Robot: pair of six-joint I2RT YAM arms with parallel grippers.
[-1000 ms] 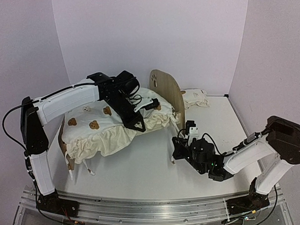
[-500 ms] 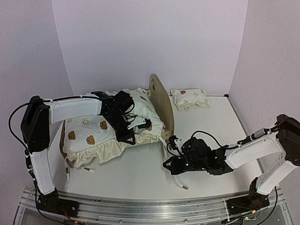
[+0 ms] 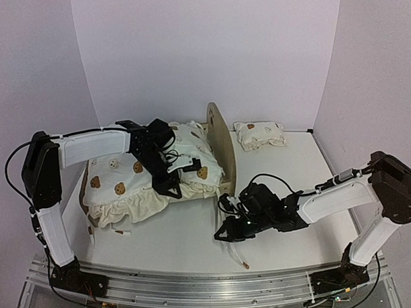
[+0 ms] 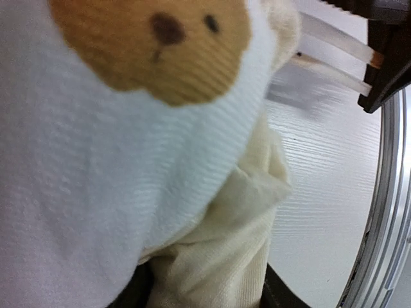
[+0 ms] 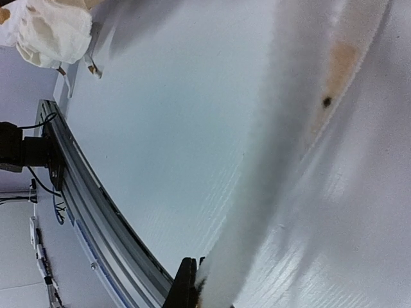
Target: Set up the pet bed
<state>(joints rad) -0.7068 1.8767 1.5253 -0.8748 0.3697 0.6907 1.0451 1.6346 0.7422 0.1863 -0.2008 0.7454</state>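
The pet bed's light-wood headboard (image 3: 221, 143) stands edge-on at mid table; the rest of the frame is hidden under the cream bear-print bedding (image 3: 135, 180). My left gripper (image 3: 173, 189) is opening at the bedding's front ruffle; in the left wrist view the cream fabric (image 4: 225, 256) fills the gap between the jaws of my left gripper (image 4: 205, 292). My right gripper (image 3: 226, 234) is low on the table in front of the headboard, shut on a white tie strap (image 3: 237, 255) with a brown tip. The strap (image 5: 282, 167) runs blurred from my right gripper (image 5: 200, 292).
The small bear-print pillow (image 3: 259, 134) lies at the back right by the wall. Loose ties (image 3: 119, 232) trail from the bedding's left front. The metal rail (image 3: 196, 286) runs along the near edge. Walls close in on three sides.
The bedding and headboard have shifted left and toward the near edge. My left gripper moved down-left with the ruffle. My right gripper slid left and nearer, drawing the strap along.
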